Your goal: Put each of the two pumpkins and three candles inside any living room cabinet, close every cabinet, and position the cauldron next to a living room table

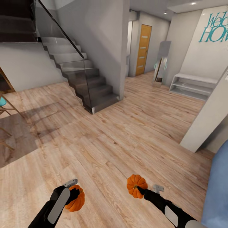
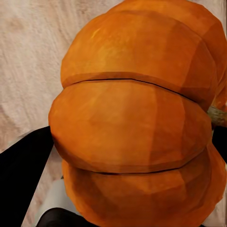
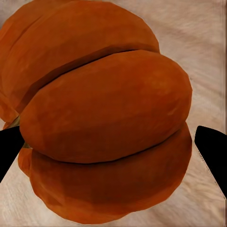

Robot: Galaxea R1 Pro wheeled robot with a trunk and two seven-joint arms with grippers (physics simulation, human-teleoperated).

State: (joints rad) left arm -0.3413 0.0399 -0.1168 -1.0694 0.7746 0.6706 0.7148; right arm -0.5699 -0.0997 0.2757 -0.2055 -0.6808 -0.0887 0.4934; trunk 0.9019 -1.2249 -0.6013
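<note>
Currently I am carrying one pumpkin in each arm above the wood plank floor [image 1: 104, 142]. At far left, a wooden chair [image 1: 5, 107] with a teal seat is sitting at the edge of the head view. Low on the left, the left gripper [image 1: 76, 193] is pinching the left pumpkin [image 1: 76, 199] between its jaws; the left wrist view is showing this pumpkin's [image 2: 132, 123] orange ribs close up, with a black finger [image 2: 23, 175] touching its side. Beyond, a grey staircase [image 1: 82, 79] with a glass balustrade is rising toward the upper left. Low on the right, the right gripper [image 1: 138, 189] is pinching the right pumpkin [image 1: 136, 186], jaws pressed against it; in the right wrist view black fingertips [image 3: 213, 149] are flanking this pumpkin [image 3: 104, 123] on both sides. Farther back, an orange door [image 1: 143, 49] is standing shut in the hallway. At right, a white low shelf [image 1: 193, 86] is sitting under teal wall lettering [image 1: 214, 27].
</note>
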